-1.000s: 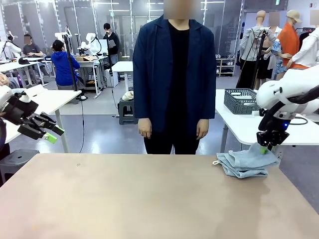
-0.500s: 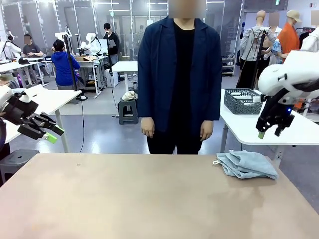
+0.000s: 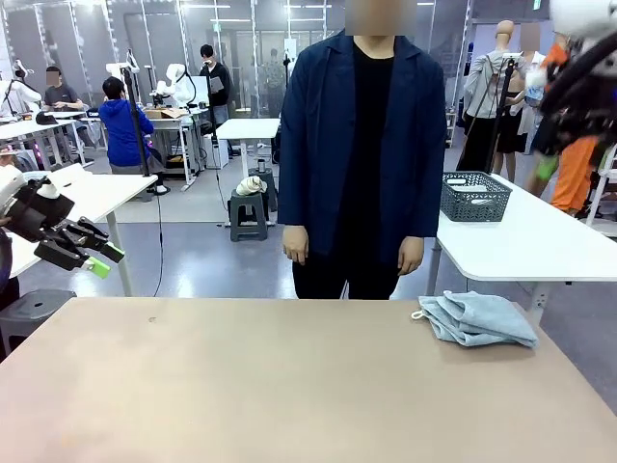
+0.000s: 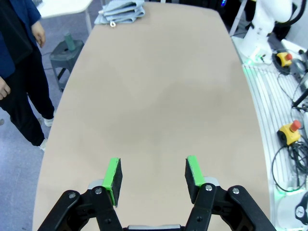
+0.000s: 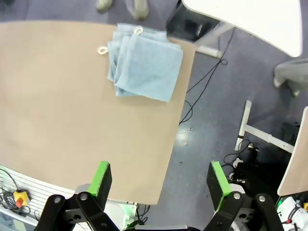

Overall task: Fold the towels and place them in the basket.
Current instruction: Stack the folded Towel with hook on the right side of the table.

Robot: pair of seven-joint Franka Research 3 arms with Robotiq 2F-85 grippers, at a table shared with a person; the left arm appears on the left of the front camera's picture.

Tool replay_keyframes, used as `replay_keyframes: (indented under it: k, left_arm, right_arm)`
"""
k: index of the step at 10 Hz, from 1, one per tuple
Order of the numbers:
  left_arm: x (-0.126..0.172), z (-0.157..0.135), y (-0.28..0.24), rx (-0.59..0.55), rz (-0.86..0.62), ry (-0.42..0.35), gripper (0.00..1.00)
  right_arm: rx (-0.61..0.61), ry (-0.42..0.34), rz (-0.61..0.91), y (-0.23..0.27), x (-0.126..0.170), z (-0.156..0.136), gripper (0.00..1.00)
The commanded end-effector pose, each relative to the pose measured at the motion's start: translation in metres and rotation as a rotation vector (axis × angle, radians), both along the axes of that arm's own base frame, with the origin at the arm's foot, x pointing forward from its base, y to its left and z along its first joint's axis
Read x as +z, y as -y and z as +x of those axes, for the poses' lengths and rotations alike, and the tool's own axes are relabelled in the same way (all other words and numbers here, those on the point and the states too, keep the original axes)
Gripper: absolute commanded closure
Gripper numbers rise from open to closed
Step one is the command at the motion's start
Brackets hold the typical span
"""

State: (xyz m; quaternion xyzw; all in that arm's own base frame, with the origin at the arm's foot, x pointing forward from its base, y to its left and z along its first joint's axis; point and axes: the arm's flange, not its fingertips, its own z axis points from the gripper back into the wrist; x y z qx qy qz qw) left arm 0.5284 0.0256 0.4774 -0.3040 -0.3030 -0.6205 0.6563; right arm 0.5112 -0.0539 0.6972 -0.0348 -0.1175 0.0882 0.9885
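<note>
The towels (image 3: 477, 318) lie as a folded pale blue stack at the far right corner of the tan table (image 3: 241, 386), white loops toward the person. They also show far off in the left wrist view (image 4: 120, 10). My right gripper (image 5: 160, 180) hangs high above the towels (image 5: 144, 62), open wide and holding nothing. Its arm (image 3: 576, 82) is a dark blur at the top right of the front view. My left gripper (image 3: 92, 256) is held off the table's left side. It is open (image 4: 154, 172) and empty. The dark mesh basket (image 3: 475, 195) stands on a white table behind.
A person in a dark blue jacket (image 3: 371, 145) stands at the far edge, hands down at the sides. The white side table (image 3: 521, 241) stands behind the right corner. Cables and a table leg (image 5: 245, 125) are on the floor beyond the table's right edge.
My right gripper has let go of the towels, risen high up and to the right, and opened wider. The towels' raised right part has settled lower. The person shifted slightly right. The left arm has not moved.
</note>
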Motion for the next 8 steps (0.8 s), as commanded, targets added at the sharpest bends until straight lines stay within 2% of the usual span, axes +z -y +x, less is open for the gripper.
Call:
replay_keyframes:
  k: [1,2,4,6,7,8]
  left_arm:
    - [0.002,0.000,0.001,0.007,0.014,-0.004,0.32]
    - [0.002,0.000,0.001,0.007,0.014,-0.004,0.32]
    - [0.002,0.000,0.001,0.007,0.014,-0.004,0.32]
    - [0.002,0.000,0.001,0.007,0.014,-0.004,0.32]
    - [0.002,0.000,0.001,0.007,0.014,-0.004,0.32]
    - [0.002,0.000,0.001,0.007,0.014,-0.004,0.32]
  right_arm:
    - [-0.083,0.044,0.030,-0.013,0.020,-0.028,0.00]
    - [-0.154,0.094,0.078,-0.017,0.035,-0.051,0.00]
    - [-0.178,0.142,0.129,-0.021,0.044,-0.080,0.00]
    - [-0.177,0.155,0.120,-0.020,0.041,-0.082,0.00]
    - [-0.164,0.117,0.113,-0.018,0.061,-0.080,0.00]
    - [-0.164,0.117,0.113,-0.018,0.061,-0.080,0.00]
